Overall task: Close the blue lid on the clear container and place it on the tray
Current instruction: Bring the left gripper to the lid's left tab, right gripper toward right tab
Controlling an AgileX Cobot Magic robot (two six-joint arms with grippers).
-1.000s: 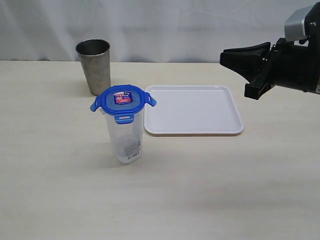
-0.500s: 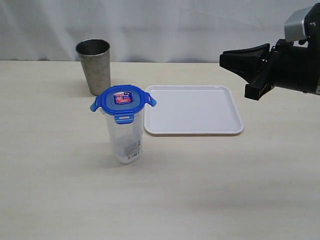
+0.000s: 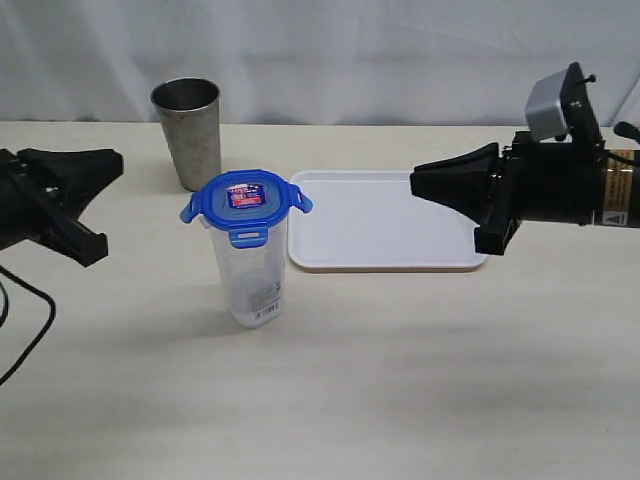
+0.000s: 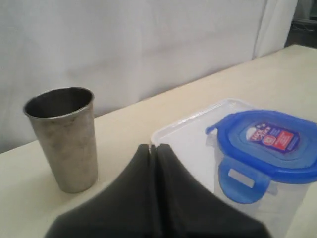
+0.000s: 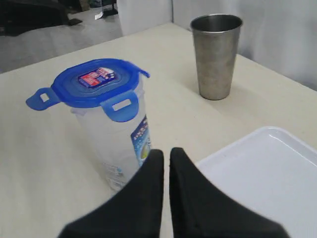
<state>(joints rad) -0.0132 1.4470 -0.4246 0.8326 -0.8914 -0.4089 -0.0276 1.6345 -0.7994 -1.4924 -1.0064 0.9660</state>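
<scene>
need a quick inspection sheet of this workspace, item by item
surface: beige table, level, no spills seen
job's things: blue lid sits on the upright clear container, flaps sticking out; white tray beside it, nothing seen on it
clutter: metal tumbler behind the container
hands: left hand and right hand both shut, holding nothing, apart from the container
cables: black cable looping near the left arm
surroundings: white curtain behind the table

The left gripper [image 3: 112, 158] has entered from the left side. The right gripper [image 3: 420, 186] has moved leftward and lower, its tip now above the tray's [image 3: 380, 262] right portion.
</scene>
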